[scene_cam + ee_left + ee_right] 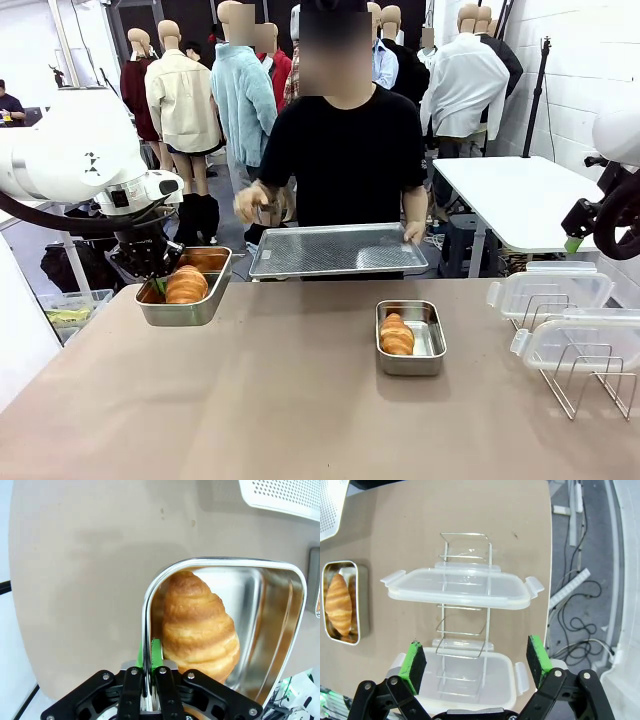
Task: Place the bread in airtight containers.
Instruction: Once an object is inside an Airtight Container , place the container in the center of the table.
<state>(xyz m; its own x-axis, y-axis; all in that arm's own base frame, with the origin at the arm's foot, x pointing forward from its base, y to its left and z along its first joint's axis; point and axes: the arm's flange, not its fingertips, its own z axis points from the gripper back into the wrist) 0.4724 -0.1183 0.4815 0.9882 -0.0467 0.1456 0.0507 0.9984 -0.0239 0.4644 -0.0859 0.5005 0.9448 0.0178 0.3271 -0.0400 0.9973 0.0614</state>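
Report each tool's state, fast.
Left tool: closed on rim of the container, bread inside.
Right tool: open, holding nothing.

bright even overhead light, soft shadows, wide-angle bend in wrist views

Seen from my remote console: golden-orange ridged bread (pixel 186 285) in shiny silver containers (pixel 410 366), clear lids (pixel 420 585), a perforated silver tray (pixel 337 250), a tan surface (pixel 280 400), and green pads (pixel 415 662) on the black right gripper (pixel 476 652).

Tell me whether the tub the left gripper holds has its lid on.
Off. The tub is open-topped with the roll bare inside; both clear lids sit on the wire rack.
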